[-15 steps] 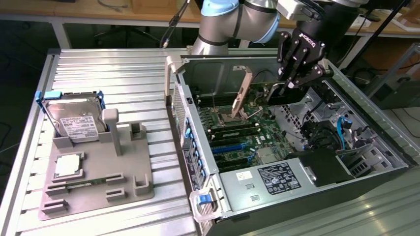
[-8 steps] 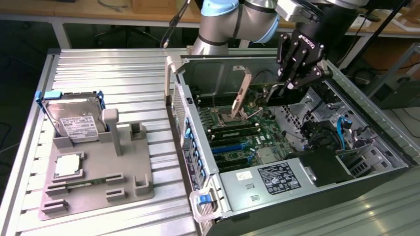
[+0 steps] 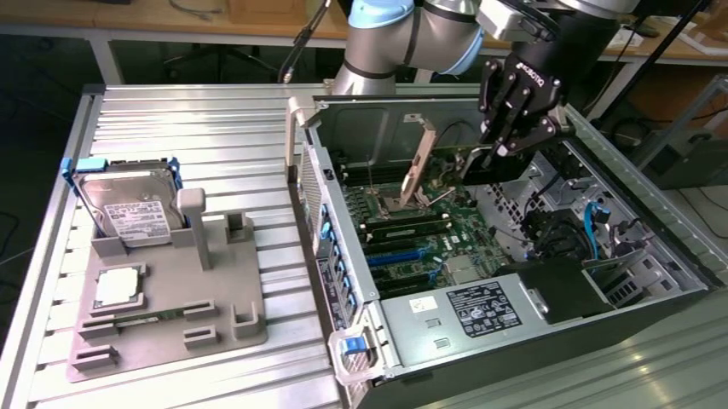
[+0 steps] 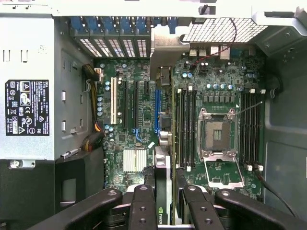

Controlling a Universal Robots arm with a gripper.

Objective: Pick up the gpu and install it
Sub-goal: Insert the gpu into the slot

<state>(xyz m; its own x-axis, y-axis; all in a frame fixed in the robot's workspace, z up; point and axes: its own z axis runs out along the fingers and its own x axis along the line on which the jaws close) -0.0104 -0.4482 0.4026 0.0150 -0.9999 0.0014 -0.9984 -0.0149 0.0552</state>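
A Universal Robots arm reaches into an open desktop computer case (image 3: 637,221), its gripper (image 3: 503,153) clenched on the gpu (image 3: 425,166). In the exterior view the card hangs on edge over the motherboard (image 3: 421,247), with its silver bracket end tilted toward the rear wall of the case.

From the wrist, the gripper (image 4: 163,203) is seen from above. Its black fingers (image 4: 142,206) press on either face of the gpu (image 4: 163,175), which runs edge-on up the board toward the slotted rear panel. The card lies just beside a blue expansion slot (image 4: 156,108) and next to the memory slots and the open CPU socket (image 4: 218,134). Whether its connector has met a slot cannot be told from here. The power supply (image 4: 29,105) (grey, with a black label) sits in the corner of the case.

Outside the case, on the ribbed metal table (image 3: 193,119), a grey holder (image 3: 234,328) carries a hard drive (image 3: 131,209) standing upright in a blue frame. A square silver CPU chip (image 3: 118,287) lies flat near it.
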